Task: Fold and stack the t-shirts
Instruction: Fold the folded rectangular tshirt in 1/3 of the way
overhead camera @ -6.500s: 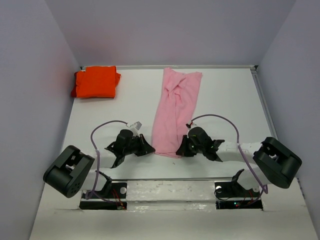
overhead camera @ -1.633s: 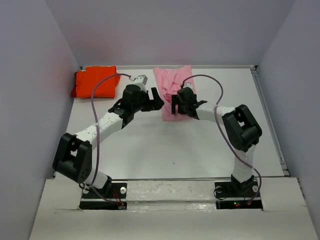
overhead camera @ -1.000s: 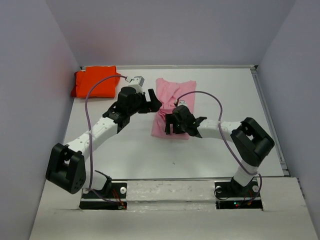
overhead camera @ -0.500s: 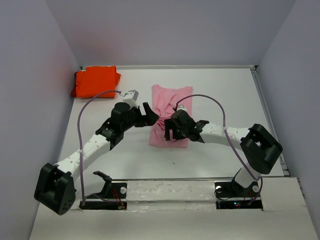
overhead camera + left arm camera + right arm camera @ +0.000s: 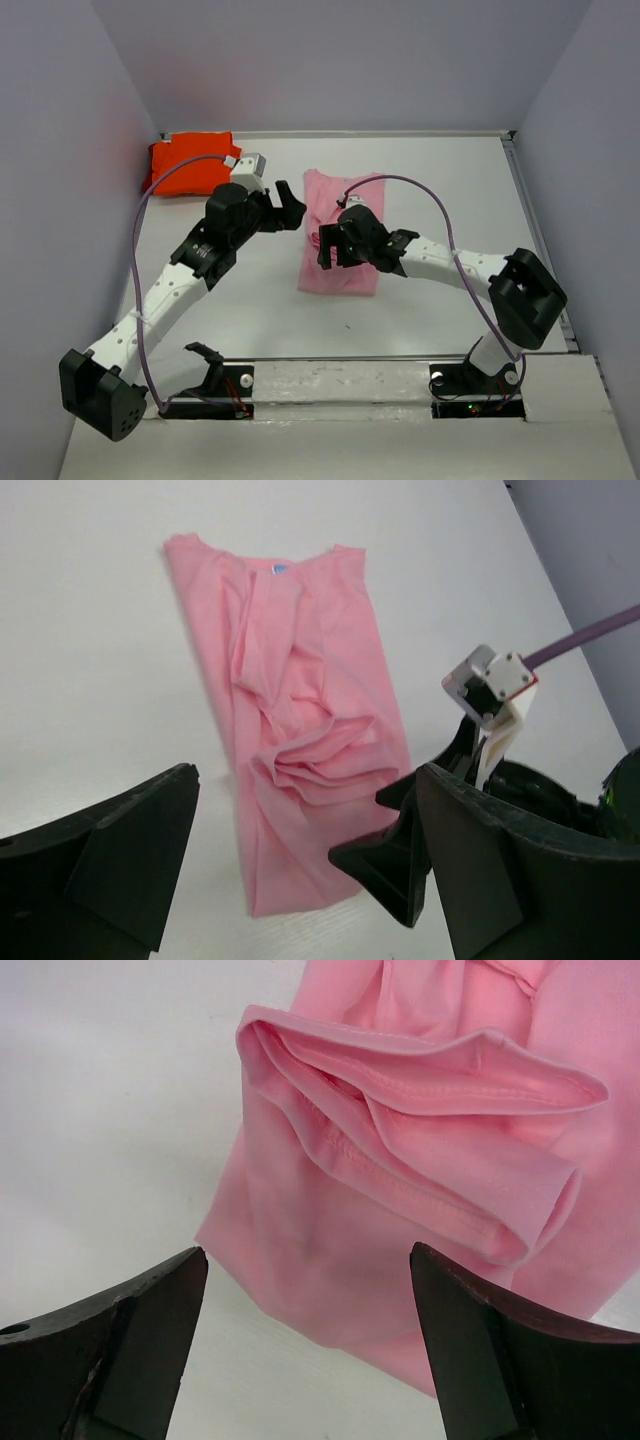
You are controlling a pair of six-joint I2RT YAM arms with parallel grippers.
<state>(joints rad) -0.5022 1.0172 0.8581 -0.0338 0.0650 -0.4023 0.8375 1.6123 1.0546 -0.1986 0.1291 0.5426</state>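
Observation:
The light pink t-shirt [image 5: 344, 277] lies folded into a long strip at the table's middle, with a bunched, creased fold across its centre [image 5: 320, 755] [image 5: 420, 1110]. The bright orange t-shirt [image 5: 190, 165] sits folded in the far left corner. My left gripper [image 5: 286, 207] hovers open just left of the pink shirt's far half, nothing between its fingers [image 5: 300, 840]. My right gripper [image 5: 332, 256] is open above the pink shirt's middle, over its near left edge [image 5: 310, 1300], holding nothing. Its body hides part of the shirt in the top view.
The white table [image 5: 250, 300] is boxed in by grey walls at left, back and right. A raised rail [image 5: 528, 215] runs along the right edge. Purple cables loop above both arms.
The pink shirt went from long to folded in half and was drawn nearer. In the last half second the left gripper moved back and left; the right shifted slightly back.

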